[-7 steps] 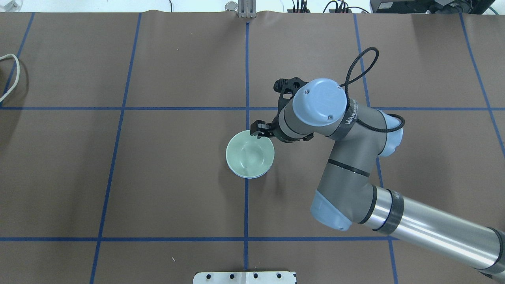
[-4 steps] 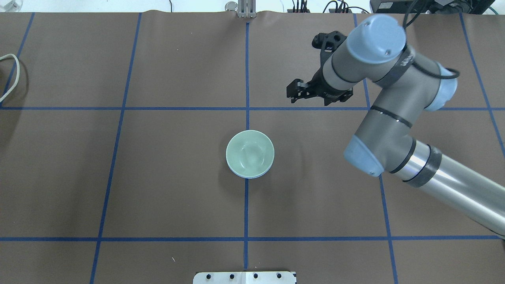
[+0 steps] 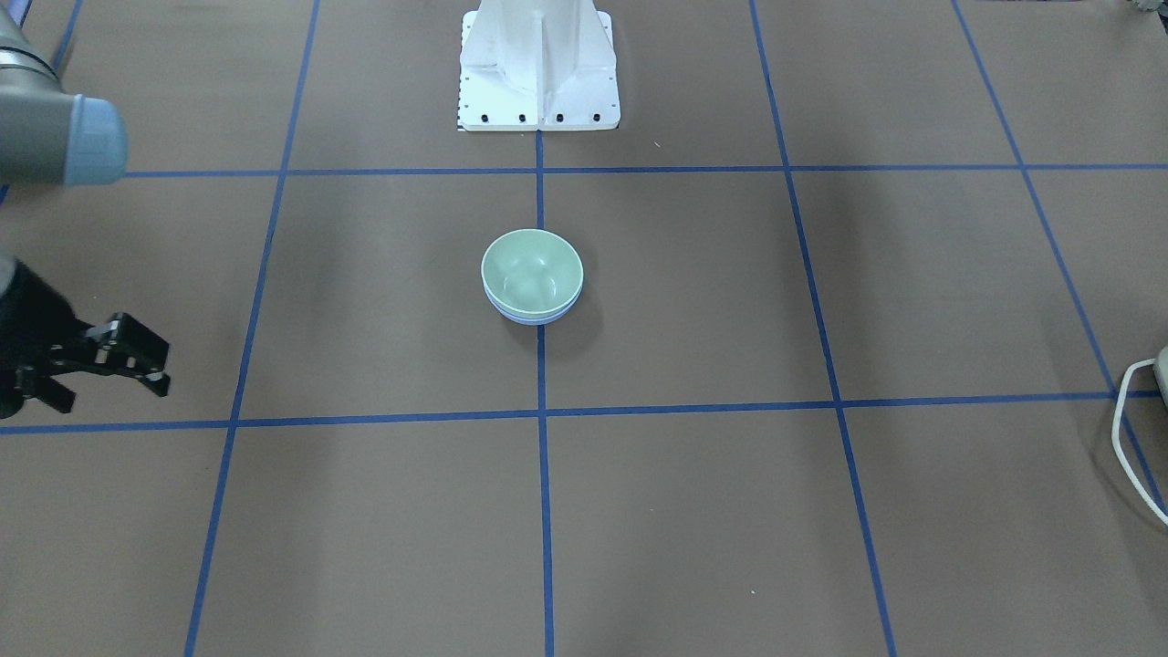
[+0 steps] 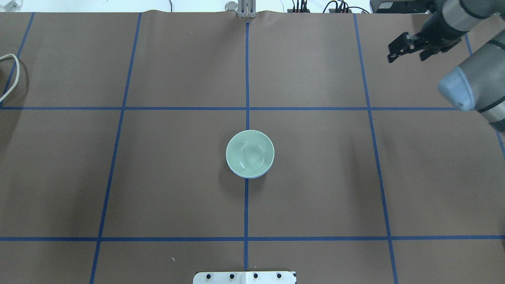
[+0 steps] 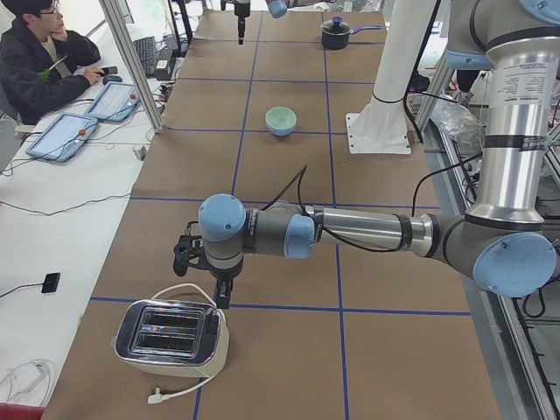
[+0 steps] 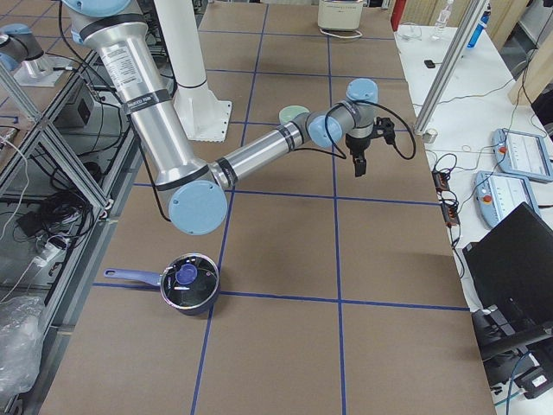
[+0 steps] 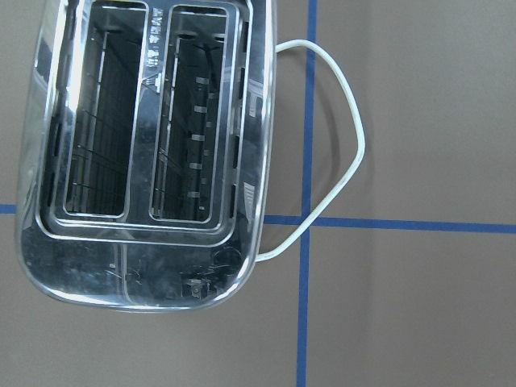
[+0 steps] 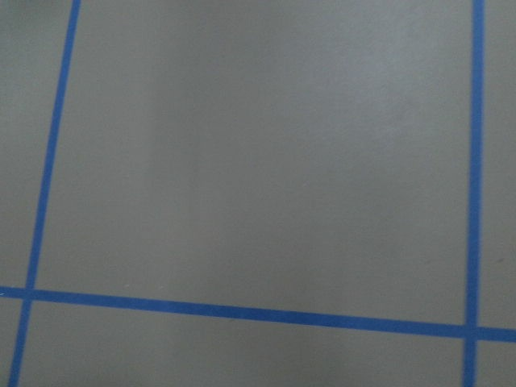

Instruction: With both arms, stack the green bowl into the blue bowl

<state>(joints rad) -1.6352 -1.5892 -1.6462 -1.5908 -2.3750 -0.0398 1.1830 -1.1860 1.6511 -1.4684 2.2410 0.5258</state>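
Note:
The green bowl (image 4: 249, 153) sits nested in the blue bowl (image 4: 248, 176) at the table's centre; only a thin blue rim shows beneath it. The stack also shows in the front view, green bowl (image 3: 531, 267) over blue bowl (image 3: 529, 319). My right gripper (image 4: 390, 53) is open and empty, high over the far right of the table, well away from the bowls; in the front view the right gripper (image 3: 162, 368) is at the left edge. My left gripper (image 5: 214, 293) hangs beside a toaster at the left end; I cannot tell whether it is open.
A chrome toaster (image 7: 145, 153) with a white cord (image 4: 12, 75) stands at the left end. A dark pot with a lid (image 6: 188, 284) stands at the right end. The white pedestal base (image 3: 538, 64) is in front of the bowls. An operator (image 5: 35, 52) sits beside the table.
My right gripper has pulled back from the green bowl's rim, up and to the far right. The stacked bowls have not moved.

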